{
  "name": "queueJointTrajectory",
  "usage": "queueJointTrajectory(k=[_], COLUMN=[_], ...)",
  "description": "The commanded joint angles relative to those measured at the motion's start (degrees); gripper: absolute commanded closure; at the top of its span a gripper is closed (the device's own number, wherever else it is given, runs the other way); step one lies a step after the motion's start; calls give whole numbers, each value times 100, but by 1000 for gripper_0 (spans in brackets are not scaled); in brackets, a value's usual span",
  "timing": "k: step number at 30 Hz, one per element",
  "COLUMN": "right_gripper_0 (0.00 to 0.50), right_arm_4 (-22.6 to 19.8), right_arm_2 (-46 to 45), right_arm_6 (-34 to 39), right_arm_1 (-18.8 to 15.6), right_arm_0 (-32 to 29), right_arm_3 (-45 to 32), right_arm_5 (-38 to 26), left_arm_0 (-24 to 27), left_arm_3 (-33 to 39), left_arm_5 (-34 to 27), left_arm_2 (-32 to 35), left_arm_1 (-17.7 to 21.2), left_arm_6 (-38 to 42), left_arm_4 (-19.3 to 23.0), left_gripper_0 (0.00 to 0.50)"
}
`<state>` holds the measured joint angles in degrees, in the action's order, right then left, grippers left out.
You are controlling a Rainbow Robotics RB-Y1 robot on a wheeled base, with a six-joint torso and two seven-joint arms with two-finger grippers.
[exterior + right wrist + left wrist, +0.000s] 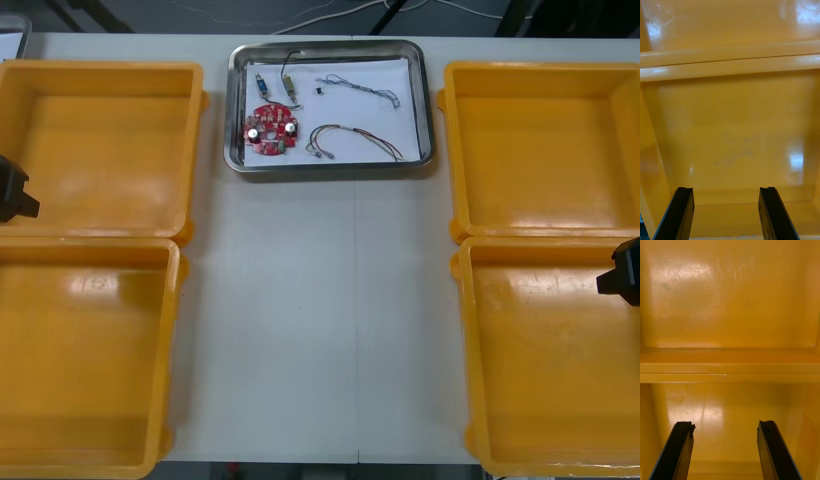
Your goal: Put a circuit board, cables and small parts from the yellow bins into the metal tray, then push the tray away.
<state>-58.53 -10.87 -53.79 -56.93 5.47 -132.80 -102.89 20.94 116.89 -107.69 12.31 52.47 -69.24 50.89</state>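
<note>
The loaded metal tray (330, 166) sits far along the bench (320, 320), holding the circuit board (271, 130), cables (355, 140) and small metal parts (286, 88). Your left tool (725, 423) and right tool (726, 188) hang released over the yellow bins (100, 140). The tray likely slides lightly, so push its stiff near rim squarely.

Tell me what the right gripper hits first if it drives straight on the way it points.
Probably the bare floor of the near right bin: the open right gripper points down into it, with nothing in between. How far off the floor lies is unclear.
</note>
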Motion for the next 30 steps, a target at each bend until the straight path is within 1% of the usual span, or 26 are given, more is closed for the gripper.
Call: queueJointTrajectory(k=[1,30], right_gripper_0=[0,0], right_arm_4=[52,52], right_arm_2=[-170,-170], right_arm_6=[-193,-193], right_arm_1=[60,60], right_arm_0=[-81,-81], right_arm_3=[-141,-141], right_arm_5=[32,32], left_arm_0=[-64,-64], left_arm_3=[159,159], left_arm_5=[55,55], left_arm_2=[131,131], left_arm_1=[-17,-17], left_arm_6=[-168,-168], left_arm_4=[27,27], left_gripper_0=[0,0])
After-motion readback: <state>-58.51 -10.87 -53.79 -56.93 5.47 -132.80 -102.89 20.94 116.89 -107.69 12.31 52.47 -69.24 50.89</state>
